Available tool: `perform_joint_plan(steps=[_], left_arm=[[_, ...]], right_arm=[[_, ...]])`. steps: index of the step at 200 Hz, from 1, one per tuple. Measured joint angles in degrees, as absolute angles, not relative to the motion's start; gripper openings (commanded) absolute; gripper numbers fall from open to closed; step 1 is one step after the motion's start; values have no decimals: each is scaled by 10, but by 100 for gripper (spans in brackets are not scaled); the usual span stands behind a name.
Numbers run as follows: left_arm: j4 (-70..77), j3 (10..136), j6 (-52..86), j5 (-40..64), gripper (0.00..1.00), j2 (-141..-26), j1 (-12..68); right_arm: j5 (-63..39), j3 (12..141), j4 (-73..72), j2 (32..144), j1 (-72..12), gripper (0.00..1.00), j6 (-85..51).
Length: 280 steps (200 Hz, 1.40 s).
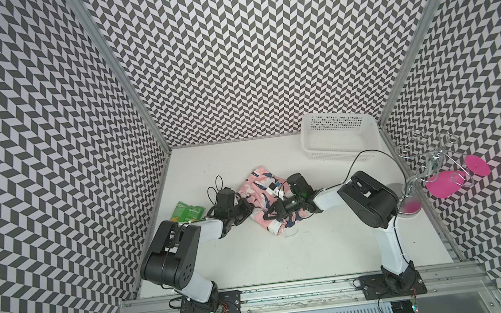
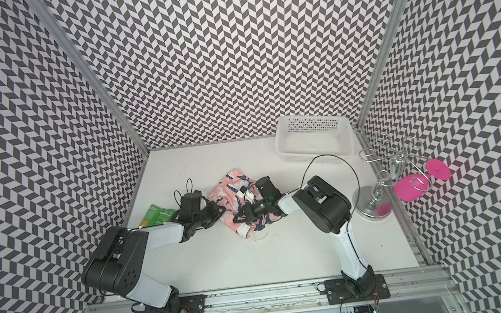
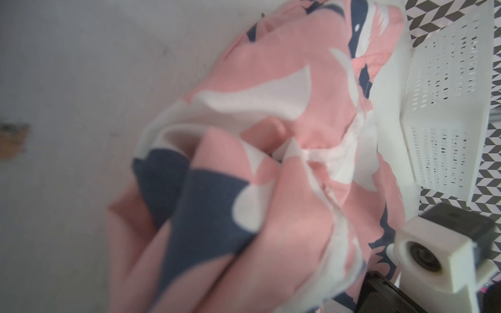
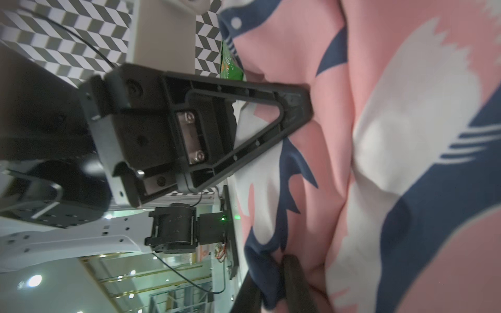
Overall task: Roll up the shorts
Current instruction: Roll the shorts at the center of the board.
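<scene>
The left gripper (image 1: 246,208) is clenched on the left edge of the shorts (image 1: 254,186); its wrist view shows printed pink cloth (image 3: 271,108) bunched up close to the lens, the fingers themselves hidden. The right gripper (image 4: 298,181) has its jaws parted, both fingertips (image 4: 303,104) against the shark print (image 4: 406,135), with no fold visibly pinched between them. In both top views it lies low across the near right part of the cloth (image 2: 228,185), pointing left toward the other gripper (image 2: 218,211). The shorts sit mid-table (image 1: 254,259) between the two arms as a rumpled, partly folded heap, not a tidy roll, with the drawstring (image 1: 291,233) trailing off the near edge. This looks like a regrasp partway through rolling, one side anchored while the other is free. The next move probably calls for the right gripper (image 1: 268,215) to take a fresh hold on a loose edge and turn it over toward the held side, keeping the cloth taut so the roll does not slacken, and keeping the drawstring from snagging. Left of the shorts lies a green bag (image 1: 188,214), apart from them. The white basket (image 1: 335,153) at the far right is empty. At the right edge a pink glass (image 1: 442,185) hangs tilted from a wire rack (image 1: 413,190); nothing shows inside it.
</scene>
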<state>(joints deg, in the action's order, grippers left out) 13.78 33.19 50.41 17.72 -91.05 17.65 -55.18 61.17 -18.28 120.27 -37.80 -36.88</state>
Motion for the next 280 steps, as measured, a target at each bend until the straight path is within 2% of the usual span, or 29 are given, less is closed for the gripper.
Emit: perform_joint_plan(steps=[18,49,103,119,123,134,156,168,195,208,219,224,235,249,254,269,280], left_arm=[[98,358,493,177,0,-916,176],[56,379,482,178,0,-922,176],[-2,405,467,187,0,-922,176],[-15,410,463,190,0,-922,176],[-16,411,463,190,0,-922,176],[-19,412,463,192,0,-922,176],[-22,412,462,195,0,-921,176],[-23,412,462,197,0,-921,176],[-27,412,462,199,0,-917,176],[-29,412,462,200,0,-915,176],[-29,412,463,200,0,-915,176],[-29,412,463,201,0,-915,176],[-29,412,463,202,0,-915,176],[-29,412,463,205,0,-915,176],[-29,412,463,205,9,-915,176],[-28,412,463,205,44,-914,173],[-29,413,463,206,60,-907,165]], right_arm=[[-458,632,-82,1166,-390,46,-293],[-262,647,28,1091,-445,53,-178],[50,643,57,1014,-608,61,-33],[112,643,52,1016,-648,61,2],[128,643,51,1019,-656,65,9],[169,647,50,1033,-670,66,29],[238,656,43,1075,-681,66,52],[267,653,40,1092,-684,70,62],[322,650,29,1108,-686,68,78],[343,650,20,1115,-686,64,84],[354,650,11,1123,-686,55,88],[357,650,8,1127,-686,45,91],[358,650,4,1136,-686,15,96],[350,651,0,1143,-687,2,96],[342,652,1,1143,-685,0,94],[305,657,7,1142,-674,0,83],[256,658,9,1138,-658,0,70]])
